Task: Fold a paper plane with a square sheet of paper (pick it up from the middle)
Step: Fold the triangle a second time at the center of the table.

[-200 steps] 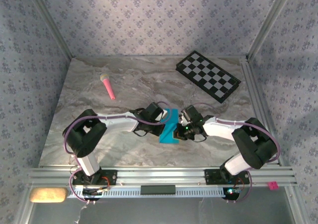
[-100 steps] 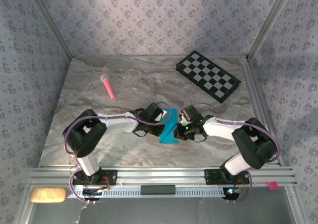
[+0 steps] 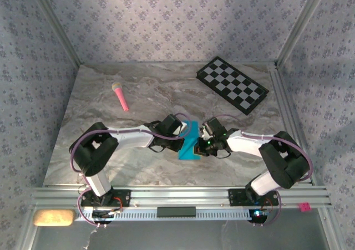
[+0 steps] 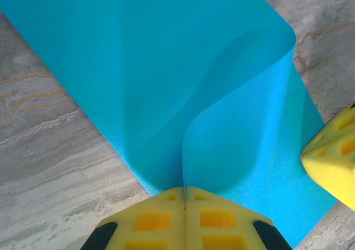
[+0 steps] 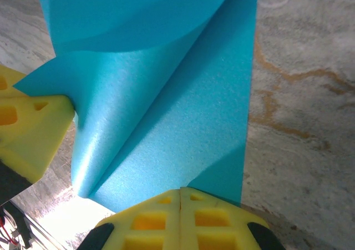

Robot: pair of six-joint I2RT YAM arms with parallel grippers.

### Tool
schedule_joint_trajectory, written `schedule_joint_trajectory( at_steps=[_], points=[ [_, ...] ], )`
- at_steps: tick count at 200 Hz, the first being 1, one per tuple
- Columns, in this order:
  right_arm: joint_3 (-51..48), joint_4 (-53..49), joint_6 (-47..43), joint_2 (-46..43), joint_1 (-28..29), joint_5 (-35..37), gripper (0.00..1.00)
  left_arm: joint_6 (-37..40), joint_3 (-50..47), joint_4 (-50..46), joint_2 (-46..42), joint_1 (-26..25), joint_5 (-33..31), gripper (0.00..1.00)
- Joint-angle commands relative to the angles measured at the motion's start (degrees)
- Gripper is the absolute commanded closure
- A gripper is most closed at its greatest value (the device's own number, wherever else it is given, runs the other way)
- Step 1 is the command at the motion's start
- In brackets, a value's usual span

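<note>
Both left gripper [image 4: 184, 192], right gripper [image 5: 180, 193] clamped on square sheet of paper [image 4: 161, 67], wrists reveal curl, overhead the checkerboard [image 3: 233, 85]

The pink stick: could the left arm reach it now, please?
Likely yes: bare table lies before the pink stick, but the left gripper is shut on the square sheet of paper.

Middle crowded, far strip open

The left tool [image 3: 186, 134] and right tool [image 3: 199, 146] both clamp the paper [image 3: 189, 148] mid-worktop [image 3: 161, 89], and their arms bar the near half from both sides. The stick [image 3: 120, 96] lies far left and the board [image 3: 232, 85] far right, with a bare stretch between them.
</note>
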Motion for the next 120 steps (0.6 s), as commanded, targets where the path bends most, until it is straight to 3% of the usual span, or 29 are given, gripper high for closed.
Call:
schedule_joint_trajectory(
  at_steps=[1,120],
  points=[
    [-0.06,-3.36,-0.93,1.08,-0.44,3.28,0.98,-0.6,0.55,-0.86,1.29,0.33,-0.71,0.98],
    [-0.11,-3.55,-1.09,1.06,-0.54,3.31,0.98,-1.07,-1.44,1.41,-2.01,0.38,-2.24,0.98]
  ],
)
